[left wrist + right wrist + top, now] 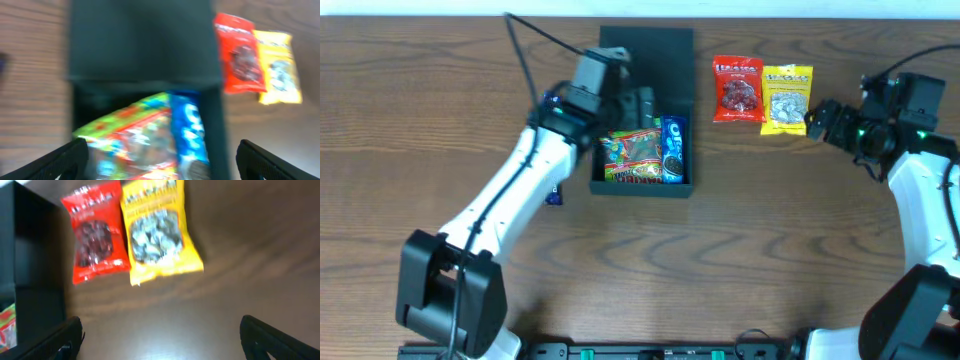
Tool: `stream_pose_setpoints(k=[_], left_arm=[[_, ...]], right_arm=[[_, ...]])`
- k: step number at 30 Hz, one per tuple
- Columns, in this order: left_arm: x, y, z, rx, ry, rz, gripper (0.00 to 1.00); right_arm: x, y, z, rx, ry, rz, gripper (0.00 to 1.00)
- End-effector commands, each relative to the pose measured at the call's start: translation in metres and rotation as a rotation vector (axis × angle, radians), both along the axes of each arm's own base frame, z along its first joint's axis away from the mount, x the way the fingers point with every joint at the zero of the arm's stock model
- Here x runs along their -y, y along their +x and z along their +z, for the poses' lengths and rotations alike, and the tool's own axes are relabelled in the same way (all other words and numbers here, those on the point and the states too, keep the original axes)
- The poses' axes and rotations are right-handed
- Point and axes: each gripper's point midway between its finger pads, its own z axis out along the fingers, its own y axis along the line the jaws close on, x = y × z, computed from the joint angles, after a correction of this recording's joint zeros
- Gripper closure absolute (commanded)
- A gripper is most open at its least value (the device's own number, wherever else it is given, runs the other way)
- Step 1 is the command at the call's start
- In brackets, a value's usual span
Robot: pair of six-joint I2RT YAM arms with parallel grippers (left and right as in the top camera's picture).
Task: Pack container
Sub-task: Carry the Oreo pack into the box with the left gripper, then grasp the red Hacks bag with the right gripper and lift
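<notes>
left fingers (60, 162) spread, empty, over container (645, 50) | right fingers (272, 335) spread, empty | red packet (737, 88), yellow packet (787, 98) at container's 3 o'clock

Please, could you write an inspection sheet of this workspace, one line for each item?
Surface: dark wooden table.
Job's things: container, lid flap open, holds a green packet and a blue packet; red packet and yellow packet lie side by side on the table to its right.
Clutter: small blue object beside the left arm.
Grippers: left gripper open above the container; right gripper open near the yellow packet, holding nothing.
Cables: black cable runs to the left arm.
Surroundings: pale band beyond the far table edge.
</notes>
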Motion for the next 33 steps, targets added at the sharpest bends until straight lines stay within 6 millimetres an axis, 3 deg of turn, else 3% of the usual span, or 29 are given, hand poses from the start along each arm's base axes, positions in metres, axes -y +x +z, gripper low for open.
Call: stream_pose_setpoints(k=[1, 4, 7, 13, 17, 24, 31, 33], left_arm=[[-0.032, 0.016, 0.005, 0.035, 0.045, 0.038, 0.05], [-0.056, 0.024, 0.005, 0.029, 0.047, 0.091, 0.05], [-0.080, 0.027, 0.001, 0.011, 0.062, 0.129, 0.05], [-0.108, 0.034, 0.002, 0.041, 0.117, 0.123, 0.05], [-0.120, 0.040, 0.004, 0.079, 0.168, 0.086, 0.05], [-0.136, 0.041, 0.004, 0.088, 0.209, 0.072, 0.05], [-0.140, 0.039, 0.001, 0.075, 0.216, 0.073, 0.05], [-0.141, 0.039, 0.001, 0.075, 0.216, 0.075, 0.05]], right_arm=[[-0.004, 0.016, 0.016, 0.094, -0.084, 0.087, 0.01], [-0.017, 0.027, 0.022, 0.143, -0.117, 0.144, 0.05], [-0.049, 0.036, 0.021, 0.166, -0.140, 0.242, 0.06], [-0.098, 0.061, -0.011, 0.150, -0.225, 0.275, 0.04], [-0.113, 0.081, -0.039, 0.153, -0.216, 0.227, 0.08], [-0.133, 0.123, -0.068, 0.277, -0.241, 0.206, 0.20], [-0.144, 0.120, -0.112, 0.209, -0.215, 0.203, 0.21], [-0.141, 0.118, -0.124, 0.184, -0.227, 0.195, 0.30]])
